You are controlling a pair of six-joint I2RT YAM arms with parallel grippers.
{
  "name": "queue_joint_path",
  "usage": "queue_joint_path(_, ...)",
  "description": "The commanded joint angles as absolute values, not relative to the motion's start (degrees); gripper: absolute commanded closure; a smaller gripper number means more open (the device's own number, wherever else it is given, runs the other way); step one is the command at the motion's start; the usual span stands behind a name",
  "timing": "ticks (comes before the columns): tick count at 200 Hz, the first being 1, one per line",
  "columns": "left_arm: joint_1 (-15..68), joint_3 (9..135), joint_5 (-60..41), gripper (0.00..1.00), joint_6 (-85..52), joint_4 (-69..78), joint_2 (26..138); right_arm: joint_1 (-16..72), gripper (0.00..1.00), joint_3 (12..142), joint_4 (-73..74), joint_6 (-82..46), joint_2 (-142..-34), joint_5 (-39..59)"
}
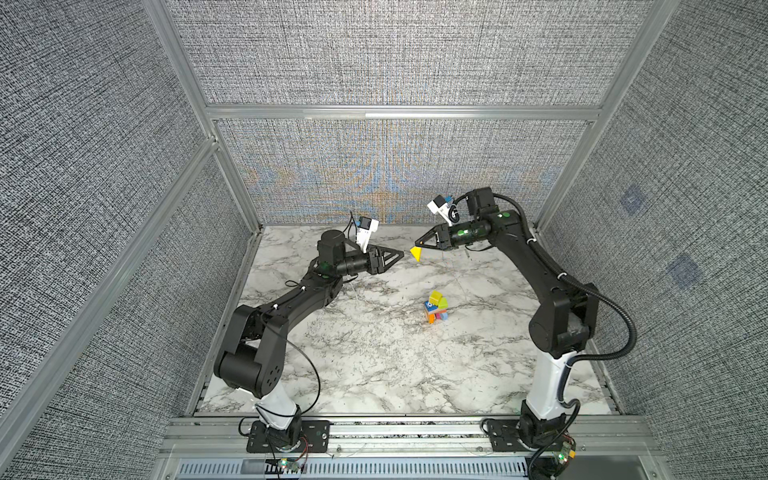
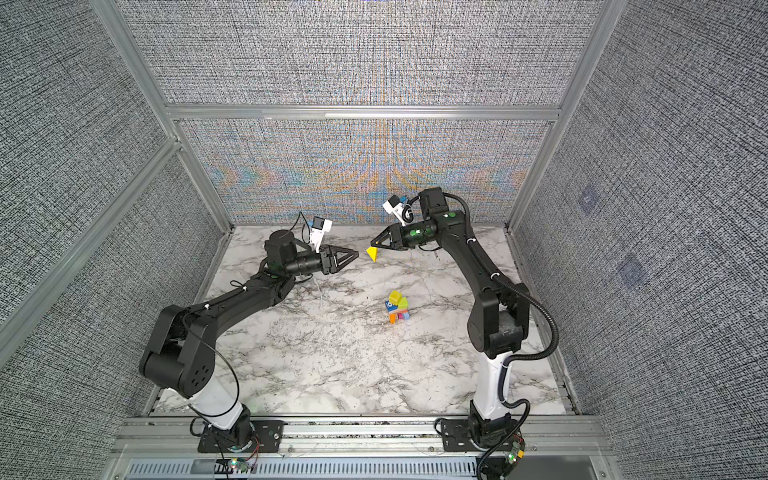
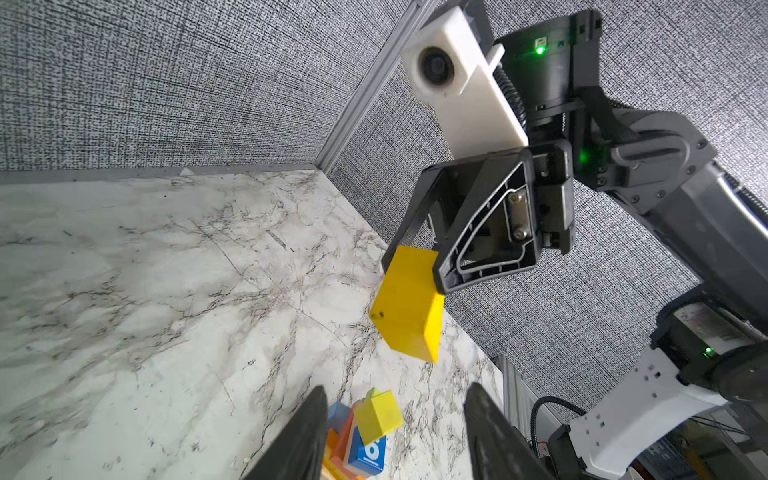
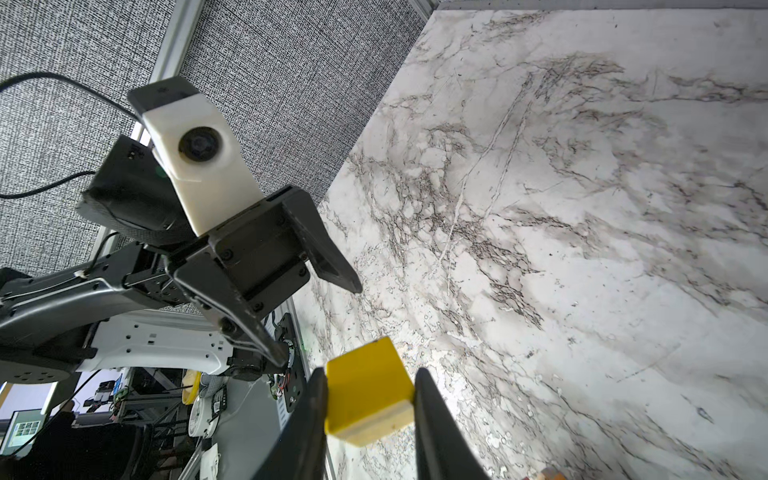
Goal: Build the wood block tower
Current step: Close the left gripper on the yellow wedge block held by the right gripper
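**Arm poses.** The left arm (image 1: 291, 305) rises from the near edge of the white marble-patterned tabletop (image 1: 374, 365). It bends at the elbow and holds its wrist roughly level, well above the surface. The right arm (image 1: 540, 266) reaches in from the opposite side, so the two sets of jaws face each other tip to tip, near but apart.

**Jaws.** The right jaws are closed on a yellow wooden wedge block (image 1: 416, 254), gripped at one end, and most of it hangs below the tips. The left jaws stand partly apart with nothing between their fingers (image 3: 307, 436).

**Tower.** The tower (image 1: 436, 308), a small stack of coloured wood blocks, stands on the tabletop nearer the camera than the jaws, toward the right arm's side.

**Limits of view.** The tower's base is cut off in the left wrist view. In both top views its lower blocks are too small to separate.

**Count.** There are two arms, one held block and one tower. The tower shows one yellow cube (image 3: 378, 415) on top and one blue numbered block (image 3: 368, 452), plus lime green, orange, magenta and light blue pieces.
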State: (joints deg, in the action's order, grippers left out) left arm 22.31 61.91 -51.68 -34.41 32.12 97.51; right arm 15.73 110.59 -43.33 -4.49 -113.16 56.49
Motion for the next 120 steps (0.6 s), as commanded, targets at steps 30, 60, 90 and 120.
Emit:
queue_joint_path(30,22.3,63.7,-57.1,0.44,-36.2,39.9,100.3,16.1,0.85,111.4,-45.1,-3.3,-113.9,59.2)
queue_joint_path(60,22.3,63.7,-59.5,0.44,-37.9,43.4,101.3,16.4,0.85,112.1,-45.9,-3.0,-114.6,59.9)
queue_joint_path(90,22.4,63.4,-60.8,0.44,-38.8,45.1,102.1,16.9,0.85,112.8,-46.8,-2.2,-114.9,60.9)
queue_joint_path(120,22.4,63.4,-61.6,0.44,-40.6,47.7,102.9,17.1,0.85,112.9,-47.4,-1.7,-115.0,61.6)
